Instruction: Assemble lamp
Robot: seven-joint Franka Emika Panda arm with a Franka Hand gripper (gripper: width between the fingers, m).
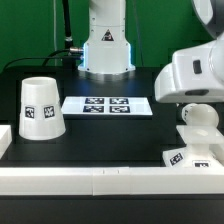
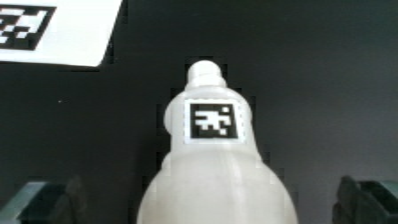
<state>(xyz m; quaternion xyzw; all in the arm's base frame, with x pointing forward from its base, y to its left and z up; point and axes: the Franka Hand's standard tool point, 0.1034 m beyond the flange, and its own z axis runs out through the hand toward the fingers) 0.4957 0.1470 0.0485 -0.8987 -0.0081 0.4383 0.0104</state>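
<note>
The white bulb [image 2: 210, 150] lies between my fingers in the wrist view, tag up and narrow tip pointing away. My gripper [image 2: 205, 200] is open, with a dark gap between each finger [image 2: 45, 200] and the bulb. In the exterior view the gripper [image 1: 197, 106] hangs low at the right, over the bulb's rounded white body [image 1: 198, 116]. The flat square base [image 1: 190, 156] with tags lies just in front of it. The tapered shade [image 1: 42, 107] stands at the exterior view's left, apart from the arm.
The marker board [image 1: 107, 105] lies mid-table. White rails [image 1: 100, 180] edge the front and left. The robot's pedestal [image 1: 106, 50] stands at the back. A flat white tagged piece [image 2: 45, 35] shows at the wrist view's corner; I cannot tell which part it is.
</note>
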